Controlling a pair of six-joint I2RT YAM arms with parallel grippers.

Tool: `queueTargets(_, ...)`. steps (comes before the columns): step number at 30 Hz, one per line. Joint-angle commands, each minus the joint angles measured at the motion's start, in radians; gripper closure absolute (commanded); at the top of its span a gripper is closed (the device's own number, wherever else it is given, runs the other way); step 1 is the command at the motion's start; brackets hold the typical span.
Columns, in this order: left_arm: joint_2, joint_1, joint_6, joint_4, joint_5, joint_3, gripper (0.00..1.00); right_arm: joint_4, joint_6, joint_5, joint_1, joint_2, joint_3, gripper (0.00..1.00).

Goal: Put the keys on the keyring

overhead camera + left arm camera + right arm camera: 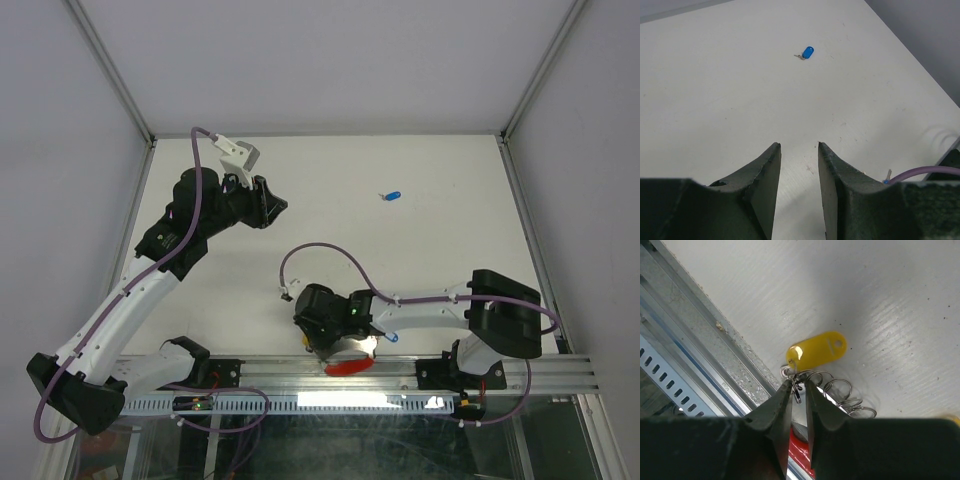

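Left pincer (799,145) open, empty, held above the surface (715,90). Blue key (807,52) lies alone, well ahead of it, toward the far right of the surface. Right pincer (796,382) is down at the near edge beside the aluminium rail (700,340). Jaws nearly together, tips either side of a wire loop at the yellow key (816,351); can't tell if it's clamped. Keyring (840,392) coils lie just right of the tips. Red piece (350,366) under that wrist, unclear what.
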Motion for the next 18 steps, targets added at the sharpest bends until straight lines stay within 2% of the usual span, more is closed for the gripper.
queueTargets(1, -0.022, 0.012, -0.001, 0.027, 0.0, 0.009, 0.66, 0.072, 0.031, -0.055, -0.019, -0.009, -0.009, 0.84)
queueTargets(4, -0.023, 0.013, 0.001, 0.026, -0.001, 0.006, 0.66, 0.07, 0.035, -0.054, -0.026, -0.015, -0.011, 0.98)
queueTargets(5, -0.023, 0.012, 0.0, 0.026, -0.001, 0.006, 0.66, 0.071, 0.035, -0.051, -0.028, -0.024, -0.013, 1.0)
queueTargets(11, -0.023, 0.012, 0.001, 0.026, -0.001, 0.006, 0.66, 0.058, 0.025, 0.014, -0.073, -0.131, -0.056, 1.0)
queueTargets(18, -0.022, 0.014, 0.002, 0.026, -0.002, 0.0, 0.67, -0.038, -0.113, 0.26, -0.146, -0.328, -0.065, 1.0)
